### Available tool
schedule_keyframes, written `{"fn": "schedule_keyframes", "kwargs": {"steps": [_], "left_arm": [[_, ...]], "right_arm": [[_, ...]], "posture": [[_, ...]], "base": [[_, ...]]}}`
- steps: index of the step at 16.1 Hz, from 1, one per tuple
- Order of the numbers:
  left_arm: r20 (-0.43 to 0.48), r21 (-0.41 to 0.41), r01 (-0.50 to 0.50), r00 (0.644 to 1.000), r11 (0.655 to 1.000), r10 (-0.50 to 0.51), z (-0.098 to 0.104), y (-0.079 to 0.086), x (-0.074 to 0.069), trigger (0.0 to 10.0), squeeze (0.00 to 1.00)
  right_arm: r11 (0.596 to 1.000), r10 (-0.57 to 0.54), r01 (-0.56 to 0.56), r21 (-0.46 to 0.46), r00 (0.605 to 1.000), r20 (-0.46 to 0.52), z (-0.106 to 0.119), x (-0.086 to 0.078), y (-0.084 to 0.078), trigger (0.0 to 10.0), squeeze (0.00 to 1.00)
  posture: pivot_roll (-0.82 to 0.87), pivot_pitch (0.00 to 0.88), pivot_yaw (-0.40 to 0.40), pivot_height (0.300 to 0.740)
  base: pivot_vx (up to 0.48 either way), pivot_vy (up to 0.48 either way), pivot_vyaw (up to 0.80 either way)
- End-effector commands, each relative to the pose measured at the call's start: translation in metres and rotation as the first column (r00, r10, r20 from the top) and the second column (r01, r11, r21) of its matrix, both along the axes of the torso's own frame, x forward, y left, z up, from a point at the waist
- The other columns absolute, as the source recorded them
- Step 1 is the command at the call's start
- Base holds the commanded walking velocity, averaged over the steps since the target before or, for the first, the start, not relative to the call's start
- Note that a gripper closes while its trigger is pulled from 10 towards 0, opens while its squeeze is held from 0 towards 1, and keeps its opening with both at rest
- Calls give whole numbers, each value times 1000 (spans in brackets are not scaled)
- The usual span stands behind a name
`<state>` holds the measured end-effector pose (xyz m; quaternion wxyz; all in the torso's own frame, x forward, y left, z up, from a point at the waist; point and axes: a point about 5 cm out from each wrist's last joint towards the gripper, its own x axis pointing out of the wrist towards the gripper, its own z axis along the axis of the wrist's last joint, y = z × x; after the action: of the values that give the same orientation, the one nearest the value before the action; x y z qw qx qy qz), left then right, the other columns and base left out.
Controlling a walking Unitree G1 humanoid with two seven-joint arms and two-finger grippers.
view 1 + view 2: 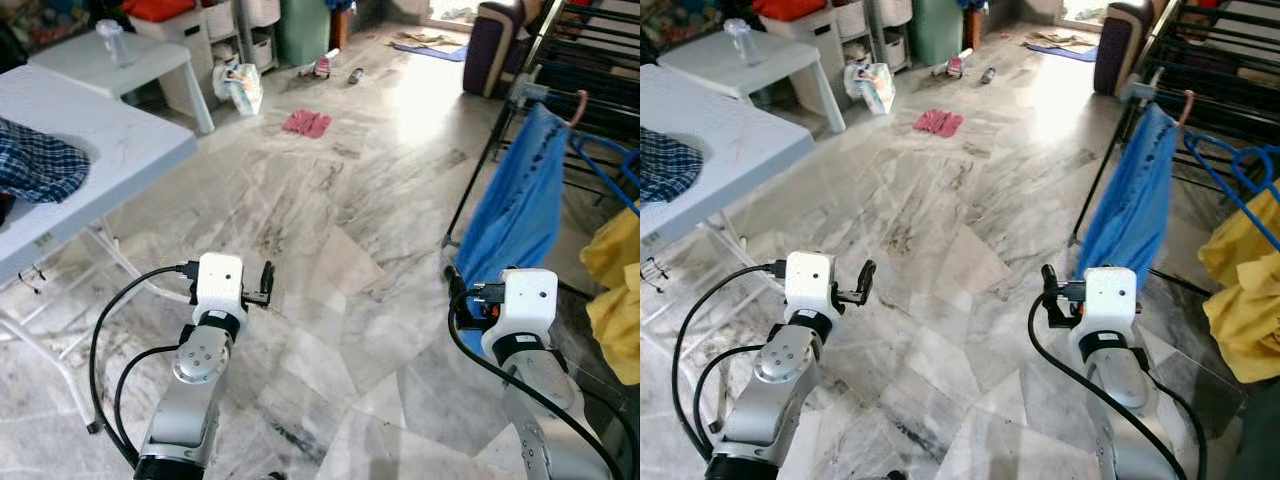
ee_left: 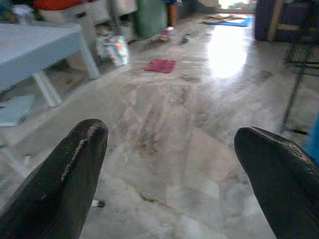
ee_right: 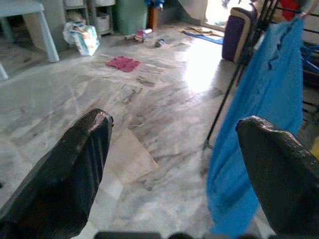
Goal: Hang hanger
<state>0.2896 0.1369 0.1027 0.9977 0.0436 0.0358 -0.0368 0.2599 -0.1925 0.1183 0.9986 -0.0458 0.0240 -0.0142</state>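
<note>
A black drying rack stands at the right. A blue garment hangs from it on a hanger with a pale hook. An empty blue hanger hangs on the rack just beyond it. My right gripper is held low, beside the bottom of the blue garment; its fingers are open around nothing. My left gripper hovers over the marble floor, well left of the rack. It is open too, and its fingers are empty.
A white folding table with a plaid cloth is at the left, a small white table behind it. Yellow clothes hang at the far right. A pink cloth, a plastic bag and a dark sofa lie farther off.
</note>
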Motion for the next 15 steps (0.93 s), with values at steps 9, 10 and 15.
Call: {"fn": "schedule_keyframes", "kwargs": {"steps": [9,10,15], "left_arm": [[4,49,-140,990,989,140,-3,13,2,10000,0],[2,49,-158,987,986,158,-3,16,2,10000,0],[-6,29,-171,985,985,171,-4,19,-1,10000,0]], "right_arm": [[995,100,-99,-34,995,29,8,6,10,10000,0],[994,107,-106,-33,994,30,8,7,11,10000,0],[989,148,-147,-28,988,36,8,10,17,10000,0]], "posture": [[8,77,-6,740],[11,80,-8,740],[23,80,-14,740]], "base": [[0,0,800],[0,0,800],[0,0,800]]}}
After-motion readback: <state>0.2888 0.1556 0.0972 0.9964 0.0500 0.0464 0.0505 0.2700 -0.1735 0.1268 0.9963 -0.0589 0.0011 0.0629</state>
